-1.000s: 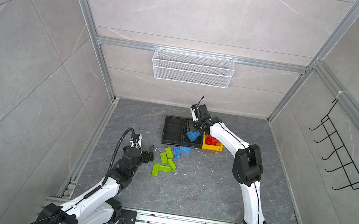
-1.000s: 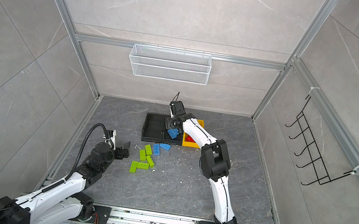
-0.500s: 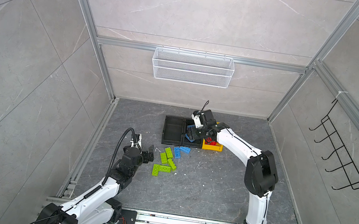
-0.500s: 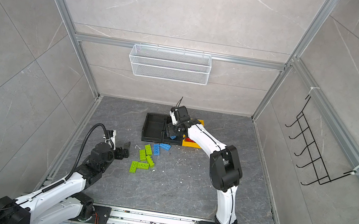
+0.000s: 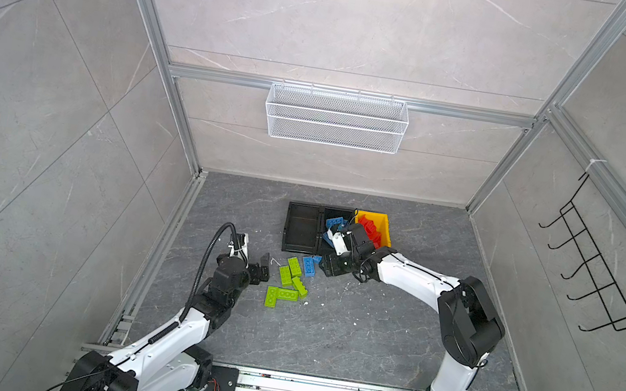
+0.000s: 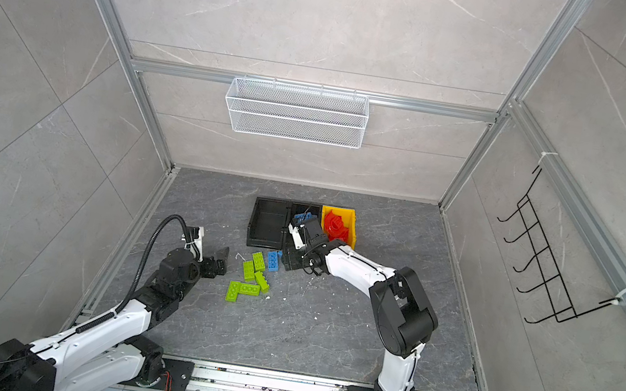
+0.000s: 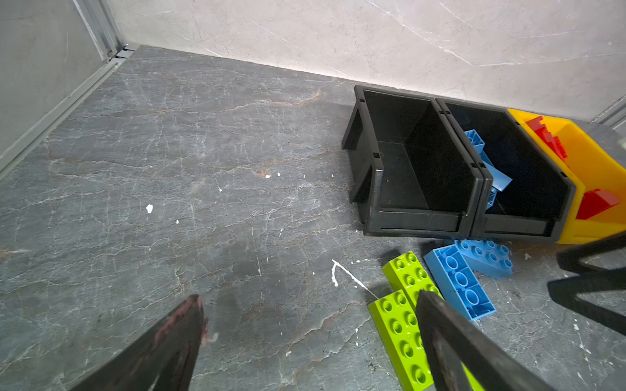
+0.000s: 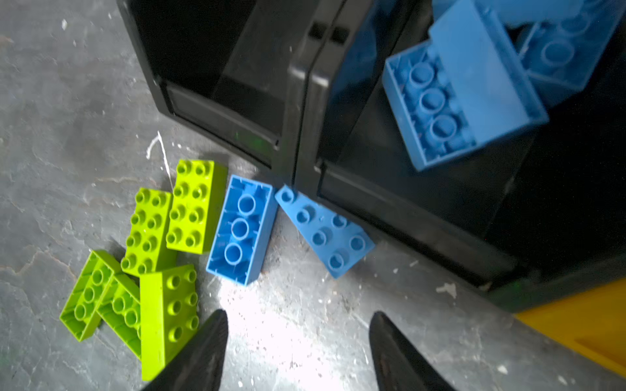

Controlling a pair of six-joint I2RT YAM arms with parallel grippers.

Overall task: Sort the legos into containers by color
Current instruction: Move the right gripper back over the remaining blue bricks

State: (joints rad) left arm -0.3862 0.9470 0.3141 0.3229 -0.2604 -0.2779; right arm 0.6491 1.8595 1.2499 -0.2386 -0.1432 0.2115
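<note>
The left end effector gapes wide, empty, beside the green legos. The right end effector, partly open, holds nothing by the blue legos.

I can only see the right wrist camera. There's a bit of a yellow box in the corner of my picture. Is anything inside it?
Observer: Yes. Red legos are piled in the yellow bin; both top views show them.
Operator: Where's the other claw? I can't find it!
Observer: The left claw is open and empty, low over the floor close beside the green legos.
Operator: Is the dark box on the end all empty?
Observer: The left wrist view looks right into the left black bin, and nothing is in it.
</note>
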